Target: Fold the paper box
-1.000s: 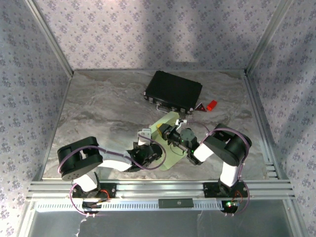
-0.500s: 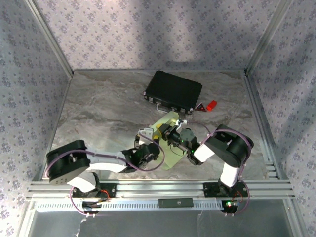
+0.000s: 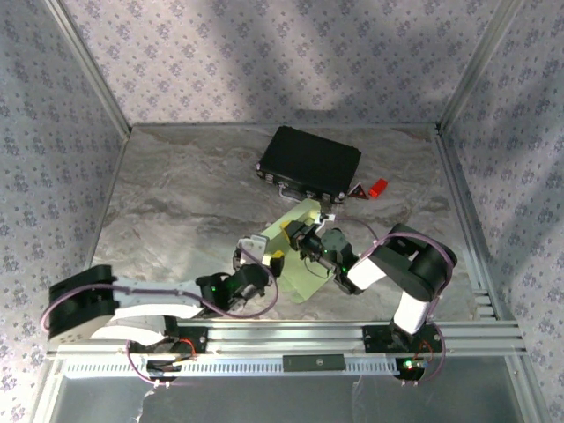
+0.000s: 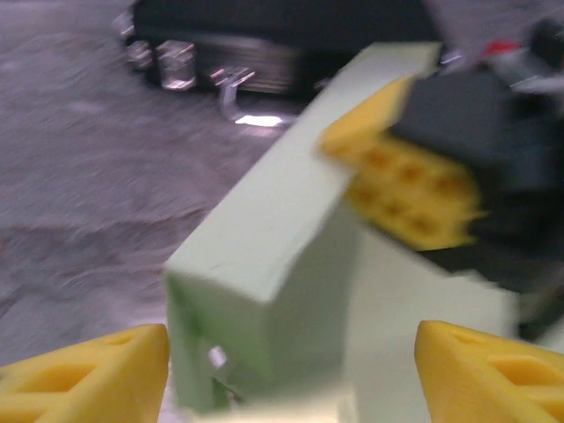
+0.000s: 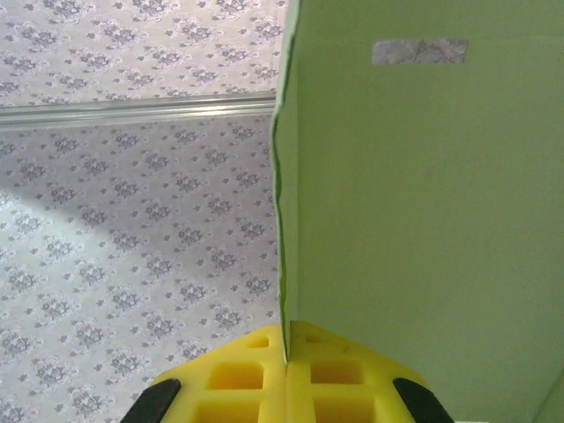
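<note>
Paper box [image 3: 304, 280] sits mid-table, just in front of the black case [image 3: 310, 161]. Right gripper [image 5: 286, 352] pinches one upright wall edge. Left gripper [image 4: 291, 357] is spread wide and empty, facing a raised side panel; the view is blurred, so it's probably half-folded. Best to centre that panel between the fingers before closing, then crease along the score.

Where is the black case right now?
In the top view the black case lies far back on the table, just beyond the green paper box, a small red thing at its right.
</note>
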Action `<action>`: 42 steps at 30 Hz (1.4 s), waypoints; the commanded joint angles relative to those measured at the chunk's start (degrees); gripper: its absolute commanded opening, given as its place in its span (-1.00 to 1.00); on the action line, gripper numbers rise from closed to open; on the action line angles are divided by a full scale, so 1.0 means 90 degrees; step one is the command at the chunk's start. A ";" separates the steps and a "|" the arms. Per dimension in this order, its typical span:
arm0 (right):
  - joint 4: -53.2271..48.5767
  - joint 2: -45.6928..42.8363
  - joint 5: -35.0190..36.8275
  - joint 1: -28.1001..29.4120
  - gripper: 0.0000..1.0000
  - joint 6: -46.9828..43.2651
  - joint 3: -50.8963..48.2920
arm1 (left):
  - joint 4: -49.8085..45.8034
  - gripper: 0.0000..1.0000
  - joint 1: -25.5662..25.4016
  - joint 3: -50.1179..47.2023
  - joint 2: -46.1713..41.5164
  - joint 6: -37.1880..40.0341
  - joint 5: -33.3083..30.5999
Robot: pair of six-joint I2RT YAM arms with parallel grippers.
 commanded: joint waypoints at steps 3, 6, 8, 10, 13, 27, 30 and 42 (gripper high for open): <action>-0.0438 -0.0077 0.0172 -0.0115 -1.00 0.0007 -0.0115 | -0.0449 0.45 -0.0088 0.0024 -0.1161 0.0408 0.1038; -0.0401 -0.0091 0.0143 -0.0154 -1.00 0.0026 -0.0119 | -0.1362 0.29 0.0121 -0.0371 -0.2028 0.0165 0.0598; -0.0426 -0.0101 0.0078 -0.0145 -1.00 0.0000 -0.0076 | -0.1881 0.15 0.0654 -0.0773 -0.2707 -0.0189 0.0758; -0.0411 -0.0086 0.0043 -0.0145 -1.00 -0.0003 -0.0054 | -0.2262 0.10 0.1295 -0.1115 -0.3372 -0.0339 0.1032; -0.0421 -0.0088 0.0041 -0.0147 -1.00 -0.0006 -0.0043 | -0.2451 -0.08 0.2242 -0.1353 -0.3766 -0.0196 0.1854; -0.0504 -0.0144 0.0034 -0.0147 -1.00 -0.0009 -0.0049 | 0.0369 0.06 0.2575 -0.1274 -0.0868 0.0806 0.3313; -0.0461 -0.0102 0.0016 -0.0166 -1.00 -0.0007 -0.0032 | 0.0609 0.08 0.2575 -0.1232 -0.0758 0.0959 0.3503; -0.0327 0.0025 0.0016 -0.0167 -1.00 0.0064 -0.0019 | 0.1170 0.12 0.1869 -0.0819 0.0224 0.1067 0.3021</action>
